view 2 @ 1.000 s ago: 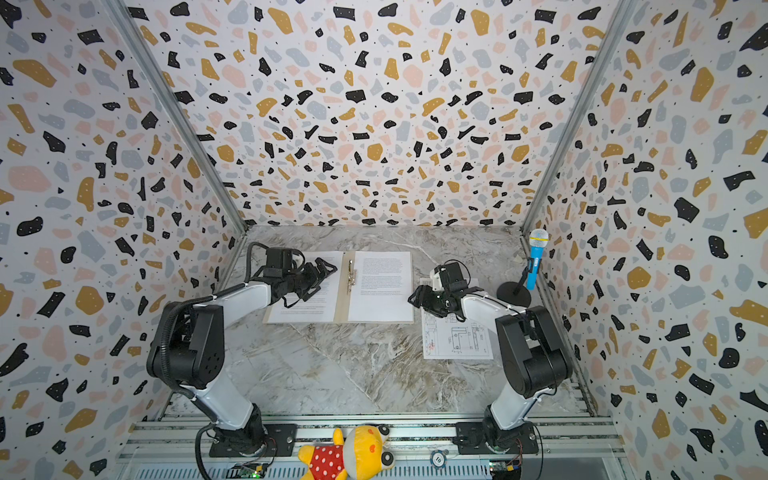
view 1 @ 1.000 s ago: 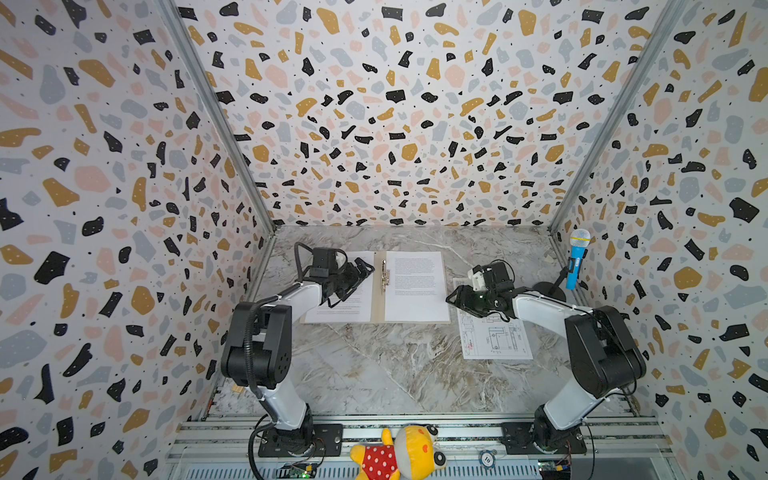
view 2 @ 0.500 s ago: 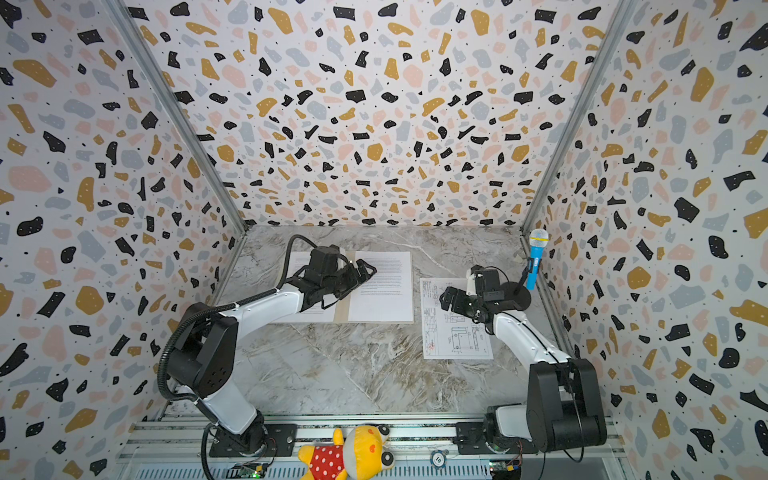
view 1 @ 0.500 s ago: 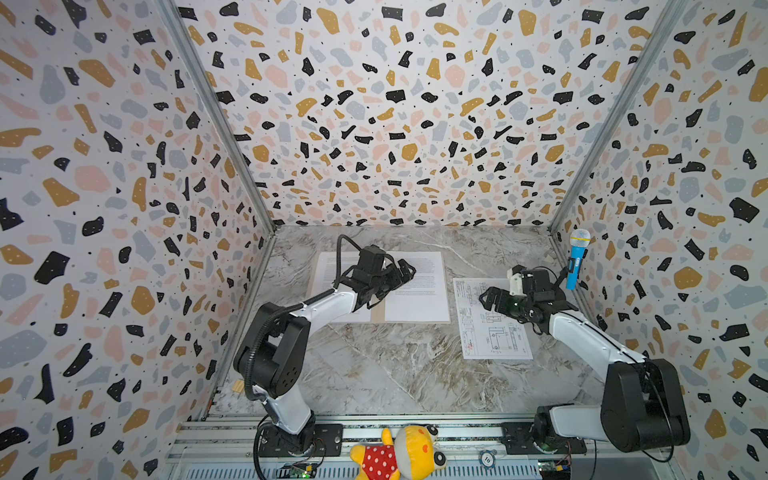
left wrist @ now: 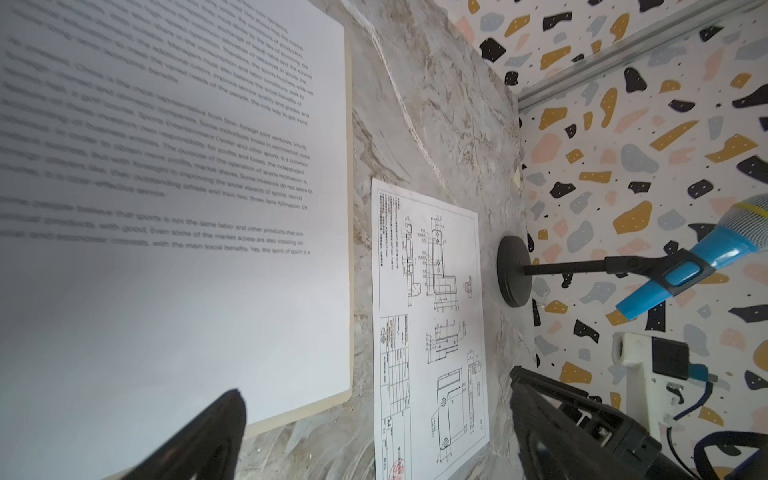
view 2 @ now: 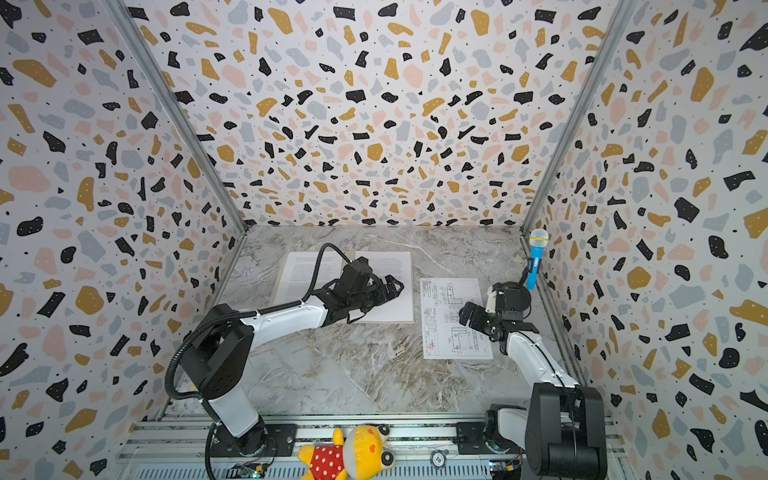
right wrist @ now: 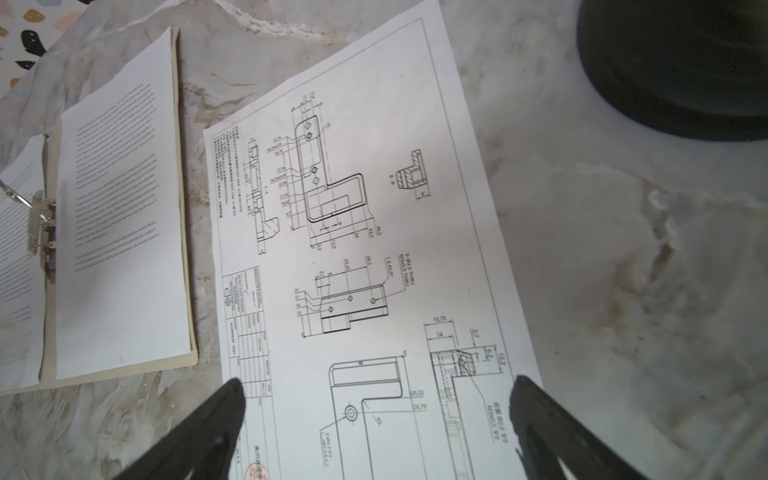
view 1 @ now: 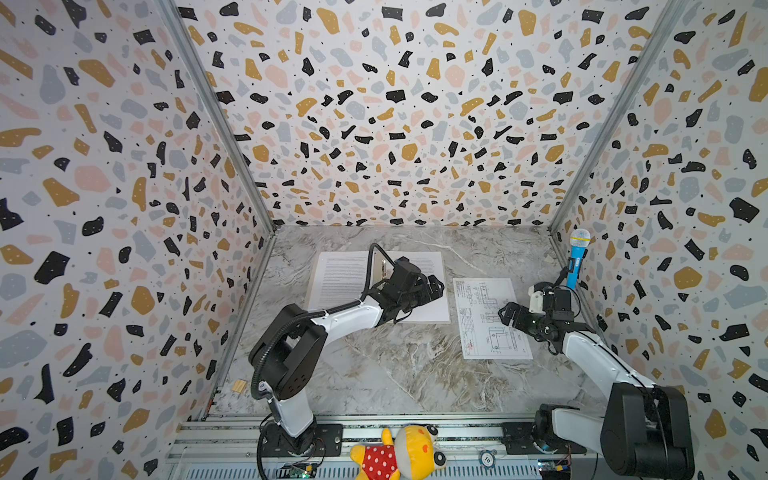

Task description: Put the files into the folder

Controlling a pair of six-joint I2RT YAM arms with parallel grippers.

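The beige folder lies open at the back middle, its metal clip at the spine. A text sheet covers its left half and another text sheet its right half. The third of the files, a drawing sheet, lies flat on the table just right of the folder. My left gripper hovers open over the right text sheet. My right gripper stands open over the drawing sheet's right part, holding nothing.
A blue microphone stands on a black round base by the right wall, close behind my right gripper. A yellow plush toy lies on the front rail. Patterned walls close in three sides.
My left gripper swung right from the folder's left half to over the right text sheet. My right gripper drew back from the folder's right edge to the drawing sheet and opened fully.
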